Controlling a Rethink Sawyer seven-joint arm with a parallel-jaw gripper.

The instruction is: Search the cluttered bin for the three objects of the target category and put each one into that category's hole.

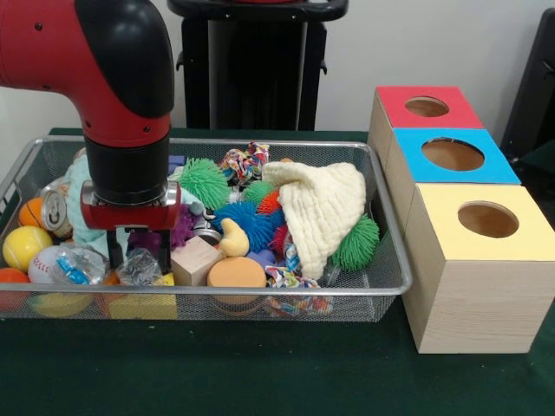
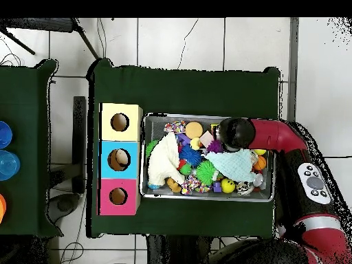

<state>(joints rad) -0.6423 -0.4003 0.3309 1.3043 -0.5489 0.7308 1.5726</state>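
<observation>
The silver wire-mesh bin (image 1: pixel 260 293) is full of mixed items; it also shows in the overhead view (image 2: pixel 206 197). My gripper (image 1: pixel 130 251) hangs from the red and black wrist, low inside the bin's left part. It is just above a crumpled clear plastic piece (image 1: pixel 139 267), next to a wooden cube (image 1: pixel 196 260) and a white baseball (image 1: pixel 48 263). I cannot tell whether it holds anything. In the overhead view the wrist (image 2: pixel 234 133) covers it. Three wooden boxes, each with a hole, stand beside the bin: red top (image 1: pixel 429 106), blue top (image 1: pixel 453 154), yellow top (image 1: pixel 486 221).
The bin also holds a cream knitted cloth (image 1: pixel 321 208), green spiky balls (image 1: pixel 204 180), a blue spiky ball (image 1: pixel 251 221), an orange disc (image 1: pixel 236 273), a yellow ball (image 1: pixel 26 247), a can (image 1: pixel 55 211), a rope toy (image 1: pixel 245 162) and a pale blue cloth (image 1: pixel 82 208).
</observation>
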